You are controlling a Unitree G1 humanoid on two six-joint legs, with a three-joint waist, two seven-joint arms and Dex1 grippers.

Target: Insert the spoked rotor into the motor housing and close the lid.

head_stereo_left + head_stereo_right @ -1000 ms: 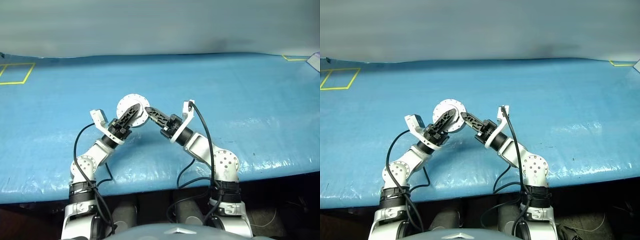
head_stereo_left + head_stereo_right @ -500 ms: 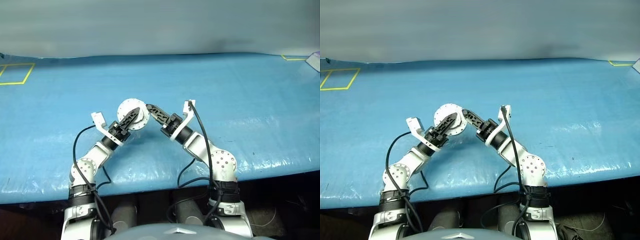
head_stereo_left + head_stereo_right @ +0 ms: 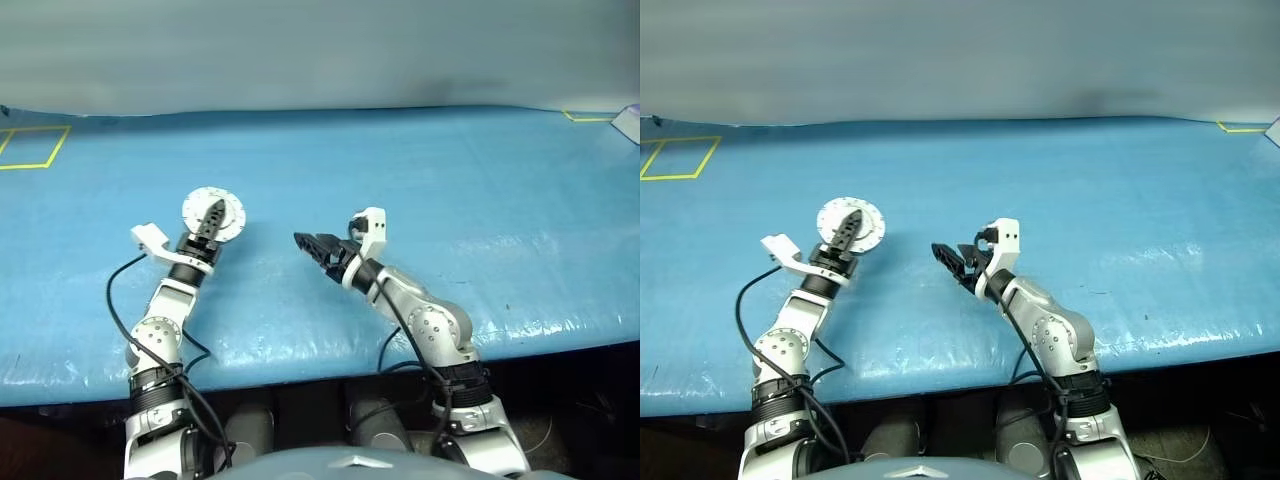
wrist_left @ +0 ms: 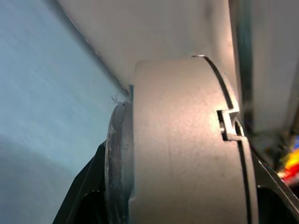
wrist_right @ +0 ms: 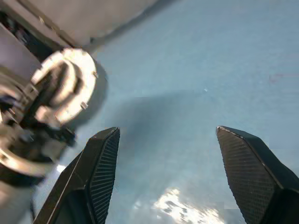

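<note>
Closed housing point(image 3: 213, 213) is pinched in left gripper point(image 3: 211, 216) jaws; right gripper point(image 3: 312, 243) jaws spread, empty; setting down is judged next.

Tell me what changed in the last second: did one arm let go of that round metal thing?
Yes. The right pincer let go, opened and dropped away empty. The left pincer kept its grip and carried the motor housing, lid closed, off to the robot's left. The blue table stayed as it was.
</note>
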